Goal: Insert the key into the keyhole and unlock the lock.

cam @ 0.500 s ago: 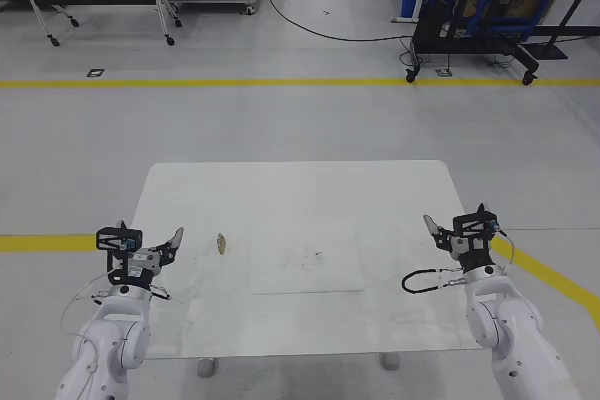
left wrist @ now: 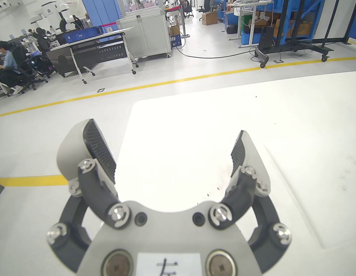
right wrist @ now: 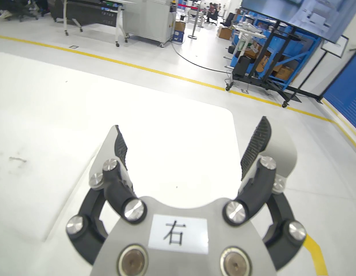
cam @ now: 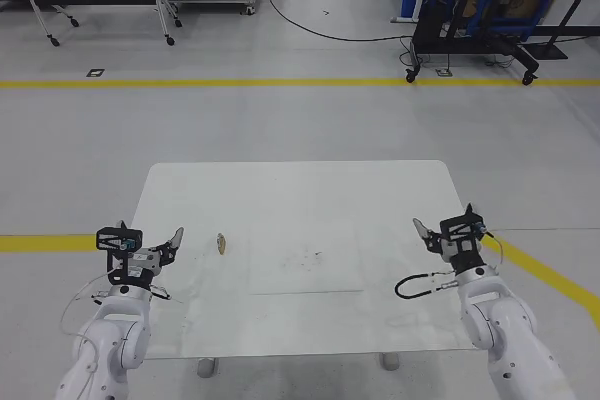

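Note:
A small brass-coloured object (cam: 221, 243) lies on the white table (cam: 280, 190), left of centre; I cannot tell whether it is the lock or the key. My left gripper (cam: 150, 233) hovers at the table's left edge, a short way left of that object, open and holding nothing (left wrist: 166, 133). At the table's right edge my right gripper (cam: 444, 222) is also open and holds nothing (right wrist: 191, 127). Its fingers (right wrist: 255, 142) point across the table's far right corner.
A thin white mat (cam: 305, 285) lies flat in the table's middle, with faint dark scuffs (cam: 305, 260) on it. A black cable loop (cam: 410, 285) hangs by the right arm over the table's near right part. Yellow floor lines (cam: 280, 82) run around the table.
The right arm has shifted a little to the left, further over the table, still open. The left arm and the brass object have not moved.

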Robot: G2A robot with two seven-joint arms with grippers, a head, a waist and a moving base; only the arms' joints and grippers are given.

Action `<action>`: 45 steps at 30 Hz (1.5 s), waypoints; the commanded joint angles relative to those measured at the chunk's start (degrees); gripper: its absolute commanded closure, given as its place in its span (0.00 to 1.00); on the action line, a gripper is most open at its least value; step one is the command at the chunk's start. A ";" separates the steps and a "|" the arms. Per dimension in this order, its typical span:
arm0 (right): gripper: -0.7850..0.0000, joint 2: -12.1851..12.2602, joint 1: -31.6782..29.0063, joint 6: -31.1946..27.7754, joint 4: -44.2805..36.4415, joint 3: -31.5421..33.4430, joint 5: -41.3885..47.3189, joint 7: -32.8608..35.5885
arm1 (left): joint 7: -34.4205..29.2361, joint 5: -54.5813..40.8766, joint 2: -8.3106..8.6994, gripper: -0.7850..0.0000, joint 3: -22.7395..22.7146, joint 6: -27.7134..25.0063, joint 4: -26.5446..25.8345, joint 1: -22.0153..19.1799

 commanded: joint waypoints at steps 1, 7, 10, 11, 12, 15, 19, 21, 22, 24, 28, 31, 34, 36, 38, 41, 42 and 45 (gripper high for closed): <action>0.00 -0.04 0.62 -2.47 -0.09 -2.17 -1.67 1.10 | 0.00 0.00 0.00 0.00 0.00 0.00 0.00 0.00; 0.00 -0.07 5.10 -16.89 0.96 -10.51 -4.76 5.51 | 0.00 0.00 0.00 0.00 0.00 0.00 0.00 0.00; 0.00 -0.13 7.21 -22.37 1.85 -13.57 -5.18 7.55 | 0.00 0.00 0.00 0.00 0.00 0.00 0.00 0.00; 0.00 -0.17 8.10 -23.71 2.34 -14.55 -5.48 8.74 | 0.00 0.00 0.00 0.00 0.00 0.00 0.00 0.00; 0.00 -0.26 9.23 -25.57 3.05 -15.99 -5.43 10.20 | 0.00 0.00 0.00 0.00 0.00 0.00 0.00 0.00; 0.00 -0.43 11.58 -29.47 4.67 -18.52 -4.87 13.30 | 0.00 0.00 0.00 0.00 0.00 0.00 0.00 0.00; 0.03 -0.65 14.43 -32.43 6.09 -21.10 -4.66 16.73 | 0.00 0.00 0.00 0.00 0.00 0.00 0.00 0.00; 0.09 -0.75 15.68 -33.12 6.64 -22.11 -4.87 17.61 | 0.00 0.00 0.00 0.00 0.00 0.00 0.00 0.00; 0.13 -0.82 16.28 -33.11 6.93 -22.72 -5.31 17.94 | 0.00 0.00 0.00 0.00 0.00 0.00 0.00 0.00; 0.39 -1.05 18.02 -33.93 8.43 -24.07 -5.12 18.50 | 0.00 0.00 0.00 0.00 0.00 0.00 0.00 0.00; 0.53 -1.86 23.91 -35.33 14.14 -27.40 -4.81 21.90 | 0.00 0.00 0.00 0.00 0.00 0.00 0.00 0.00; 0.55 -2.53 27.30 -33.93 17.26 -29.62 -5.40 23.58 | 0.00 0.00 0.00 0.00 0.00 0.00 0.00 0.00; 0.56 -2.96 28.89 -32.38 18.40 -31.03 -6.03 23.62 | 0.00 0.00 0.00 0.00 0.00 0.00 0.00 0.00; 0.58 -3.07 29.44 -32.27 18.94 -31.43 -6.11 23.63 | 0.00 0.00 0.00 0.00 0.00 0.00 0.00 0.00; 0.58 -3.14 30.12 -33.04 19.55 -31.87 -6.10 24.27 | 0.00 0.00 0.00 0.00 0.00 0.00 0.00 0.00; 0.60 -3.43 31.54 -34.38 21.08 -32.94 -5.26 25.75 | 0.00 0.00 0.00 0.00 0.00 0.00 0.00 0.00; 0.61 -3.51 31.84 -34.43 21.41 -33.19 -5.13 26.02 | 0.00 0.00 0.00 0.00 0.00 0.00 0.00 0.00; 0.63 -3.90 33.19 -34.34 22.72 -34.22 -4.38 26.67 | 0.00 0.00 0.00 0.00 0.00 0.00 0.00 0.00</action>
